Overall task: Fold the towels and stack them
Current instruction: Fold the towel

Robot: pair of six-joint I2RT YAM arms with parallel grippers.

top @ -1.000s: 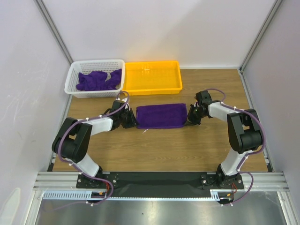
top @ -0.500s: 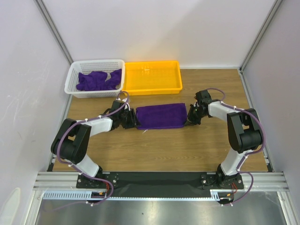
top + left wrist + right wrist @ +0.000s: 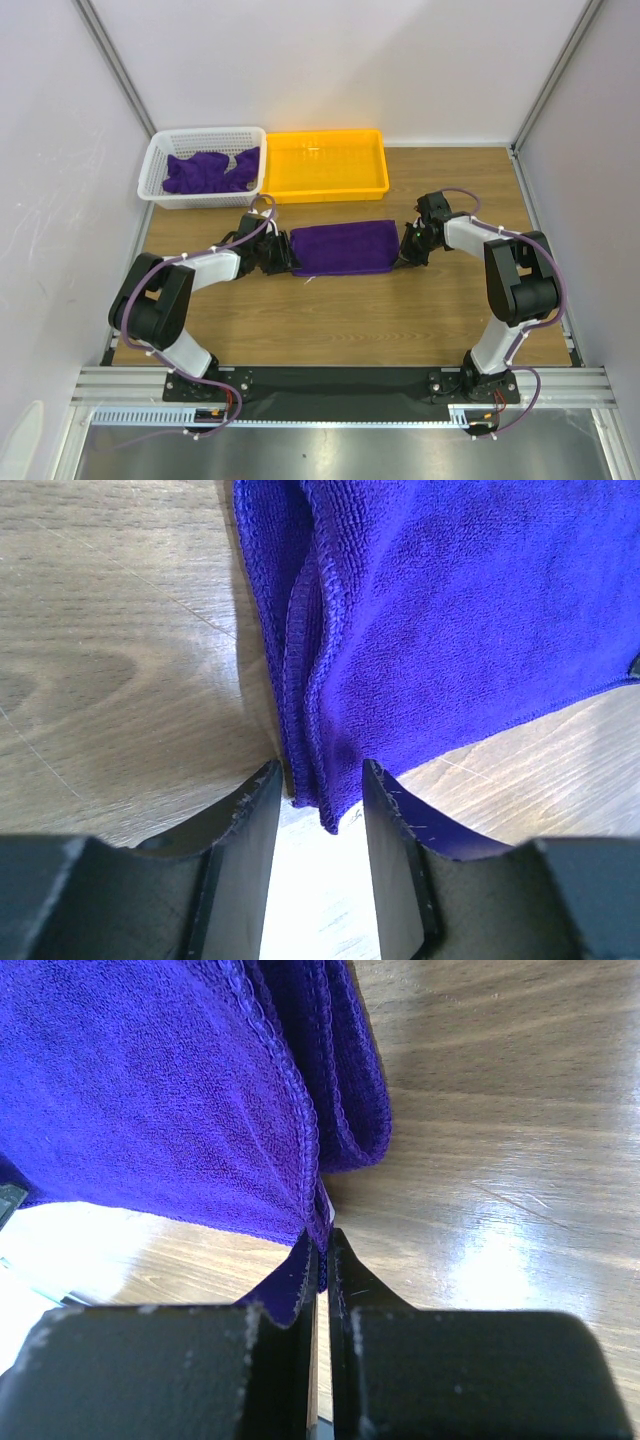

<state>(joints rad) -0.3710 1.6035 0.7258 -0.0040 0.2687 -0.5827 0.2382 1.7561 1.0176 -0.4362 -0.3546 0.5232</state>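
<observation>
- The folded towel [image 3: 343, 247] lies flat mid-table, its long edges running left to right and its hemmed short ends facing the arms.
- Left claw [image 3: 320, 780]: jaws apart, with the towel's left corner loose in the gap, not pinched.
- Right claw [image 3: 322, 1245]: jaws closed tight on the hem at the towel's right corner.
- Bare table [image 3: 340, 320] stretches wide on the near side of the towel. On the far side, the tray [image 3: 325, 190] sits near.
- Count: one folded towel, one yellow tray, one white basket [image 3: 200, 198].
- The basket holds a crumpled heap of towels [image 3: 205, 170]; how many, I cannot tell.
</observation>
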